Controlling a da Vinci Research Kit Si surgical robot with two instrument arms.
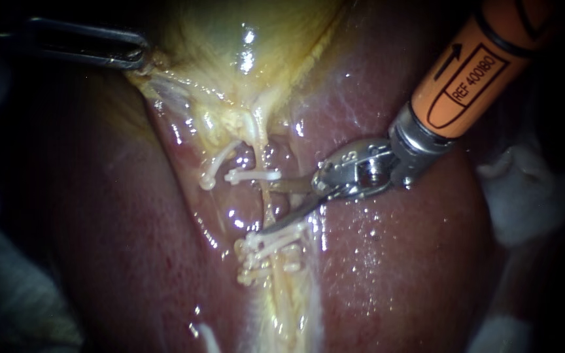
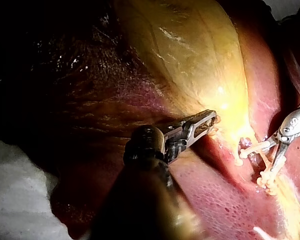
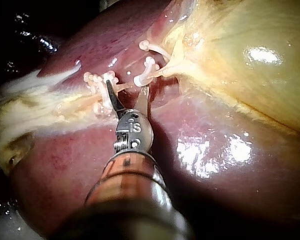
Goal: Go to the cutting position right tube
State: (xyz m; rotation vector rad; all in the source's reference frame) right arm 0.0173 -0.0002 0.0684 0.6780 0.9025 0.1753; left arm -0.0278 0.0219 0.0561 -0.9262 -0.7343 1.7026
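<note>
1. Liver (image 1: 393, 261) is forming the dark red bed of the field, with white gauze (image 1: 518, 196) lying at its right margin.
2. Right tube (image 1: 265, 196) is running down from the gallbladder's neck, with an upper clip (image 1: 253, 175) crossing it above and a cluster of lower clips (image 1: 269, 247) below.
3. Right instrument (image 1: 266, 208) is entering from the upper right. Its two blades are standing open, one on each side of the tube's bare stretch between the clips. Whether they are touching the tube cannot be told.
4. Gallbladder (image 1: 230, 39), yellow and glistening, is lying above the clips.
5. Left instrument (image 1: 135, 57) is gripping the gallbladder's edge, jaws closed on it, well apart from the tube.
</note>
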